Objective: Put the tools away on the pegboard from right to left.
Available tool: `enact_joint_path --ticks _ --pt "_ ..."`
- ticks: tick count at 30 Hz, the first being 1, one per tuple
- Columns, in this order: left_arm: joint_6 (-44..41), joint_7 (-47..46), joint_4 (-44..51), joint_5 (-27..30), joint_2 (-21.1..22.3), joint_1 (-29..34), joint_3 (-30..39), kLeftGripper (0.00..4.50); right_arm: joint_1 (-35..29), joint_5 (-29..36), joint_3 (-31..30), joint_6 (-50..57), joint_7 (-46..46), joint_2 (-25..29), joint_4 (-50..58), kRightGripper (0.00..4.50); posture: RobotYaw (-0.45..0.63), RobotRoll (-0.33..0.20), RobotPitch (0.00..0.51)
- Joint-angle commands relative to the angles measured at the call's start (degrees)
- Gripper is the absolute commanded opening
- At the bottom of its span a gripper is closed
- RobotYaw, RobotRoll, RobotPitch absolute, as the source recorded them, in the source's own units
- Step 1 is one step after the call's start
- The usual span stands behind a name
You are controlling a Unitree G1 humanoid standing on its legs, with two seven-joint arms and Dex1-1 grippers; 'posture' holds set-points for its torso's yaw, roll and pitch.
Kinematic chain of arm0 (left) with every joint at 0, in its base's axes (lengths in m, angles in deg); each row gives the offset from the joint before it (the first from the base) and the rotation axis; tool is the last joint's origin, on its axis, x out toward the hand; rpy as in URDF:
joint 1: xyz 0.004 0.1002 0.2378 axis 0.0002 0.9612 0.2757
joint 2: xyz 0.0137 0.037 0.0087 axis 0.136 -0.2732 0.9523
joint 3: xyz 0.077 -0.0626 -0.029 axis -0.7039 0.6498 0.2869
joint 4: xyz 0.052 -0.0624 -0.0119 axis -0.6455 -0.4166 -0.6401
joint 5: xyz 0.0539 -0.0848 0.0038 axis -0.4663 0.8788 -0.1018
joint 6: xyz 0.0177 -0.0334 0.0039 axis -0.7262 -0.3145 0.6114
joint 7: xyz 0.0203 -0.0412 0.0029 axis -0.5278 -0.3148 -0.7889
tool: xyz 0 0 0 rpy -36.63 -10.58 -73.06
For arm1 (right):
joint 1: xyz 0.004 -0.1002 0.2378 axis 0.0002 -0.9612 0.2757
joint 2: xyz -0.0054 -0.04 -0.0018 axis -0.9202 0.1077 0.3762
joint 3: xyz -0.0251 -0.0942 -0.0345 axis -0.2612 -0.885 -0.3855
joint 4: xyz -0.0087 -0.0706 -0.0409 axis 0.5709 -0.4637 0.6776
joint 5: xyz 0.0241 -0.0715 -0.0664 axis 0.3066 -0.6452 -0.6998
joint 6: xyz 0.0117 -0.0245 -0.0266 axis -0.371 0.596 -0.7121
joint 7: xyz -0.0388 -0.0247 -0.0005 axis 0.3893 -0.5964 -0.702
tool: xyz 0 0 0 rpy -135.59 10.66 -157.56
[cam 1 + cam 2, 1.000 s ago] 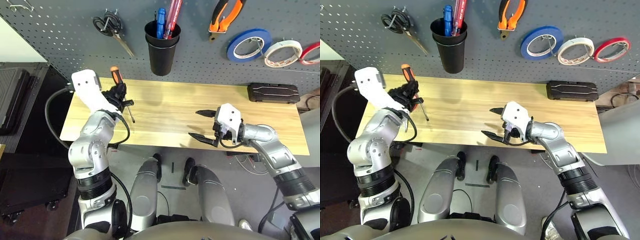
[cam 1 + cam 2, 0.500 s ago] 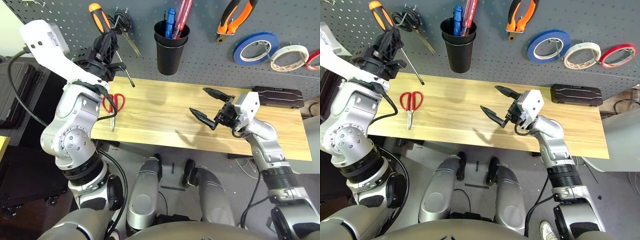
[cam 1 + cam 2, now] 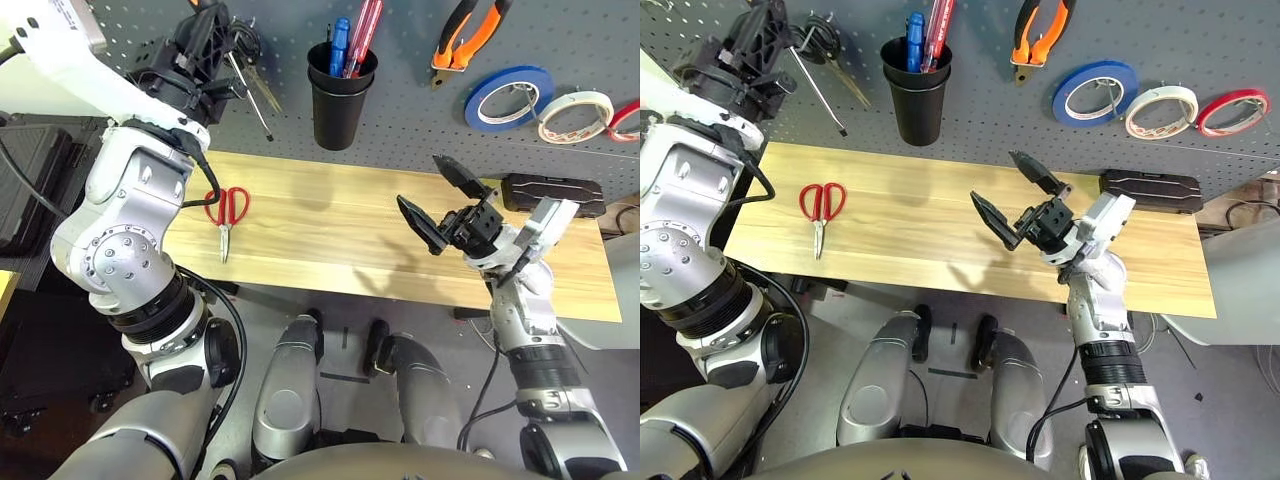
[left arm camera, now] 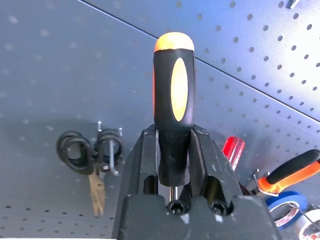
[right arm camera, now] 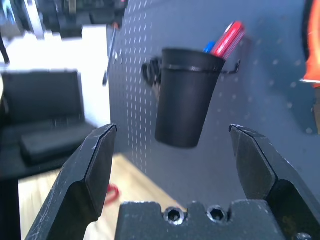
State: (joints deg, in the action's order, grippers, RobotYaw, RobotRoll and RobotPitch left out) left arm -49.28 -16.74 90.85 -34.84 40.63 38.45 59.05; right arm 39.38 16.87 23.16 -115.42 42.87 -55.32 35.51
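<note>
Your left hand (image 4: 170,165) is raised high at the far left, in front of the pegboard (image 3: 400,110), and it is pinching the slim screwdriver (image 4: 171,100) by the lower part of its orange-and-black handle. The handle points up and the bare shaft (image 3: 820,93) slants down toward the worktop (image 3: 330,220). Just beside it on the board hang the black-handled scissors (image 3: 825,55).

On the near left of the worktop lie the red-handled scissors (image 3: 224,210), flat and apart from everything else.

Further right, the black cup (image 3: 336,95) hangs on the board with a blue and a red tool standing in it. Right of that, the orange-and-black-handled pliers (image 3: 465,30) are hooked up, then the blue tape roll (image 3: 498,92), the white tape roll (image 3: 570,102) and the red tape roll (image 3: 1232,108).

Your right hand (image 3: 435,195) hovers over the right half of the worktop, its fingers spread wide and holding nothing, aimed toward the cup. A black case (image 3: 550,190) lies just behind it at the far right edge.

So the tape and pliers look done, and the screwdriver is the step in hand. I judge the cup to be its place. You would carry it right until it is above the cup's mouth, keep the shaft pointing down, clear the two tools already inside, lower it, then let go. After that only the red-handled scissors remain.
</note>
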Motion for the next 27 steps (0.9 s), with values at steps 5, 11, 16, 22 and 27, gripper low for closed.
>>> enact_joint_path --ticks 5,11,16,22,27 --pt "2.6 -0.3 -1.2 0.8 -0.2 -2.8 -2.4 0.72 1.6 1.6 3.1 -6.0 3.0 -2.0 -7.7 4.5 0.23 0.0 0.26" --pt "6.0 -0.5 -5.1 -0.2 -1.6 -8.2 -4.3 0.72 3.4 0.9 3.1 -7.0 1.9 -2.8 -8.2 4.5 0.23 0.0 0.262" --pt "9.8 0.2 -9.2 -1.6 -3.1 -11.1 -6.2 0.72 3.9 0.6 3.0 -7.4 1.4 -3.0 -8.6 4.5 0.21 0.0 0.261" --pt "15.2 2.3 -15.6 -4.1 -4.7 -13.0 -8.6 0.72 3.8 -0.5 2.8 -8.0 0.0 -3.3 -8.5 4.5 0.2 0.0 0.259" --pt "20.0 2.8 -21.8 -5.9 -6.0 -15.8 -8.6 0.72 3.3 -1.4 2.5 -8.5 -1.5 -3.5 -7.8 4.5 0.18 0.0 0.257"
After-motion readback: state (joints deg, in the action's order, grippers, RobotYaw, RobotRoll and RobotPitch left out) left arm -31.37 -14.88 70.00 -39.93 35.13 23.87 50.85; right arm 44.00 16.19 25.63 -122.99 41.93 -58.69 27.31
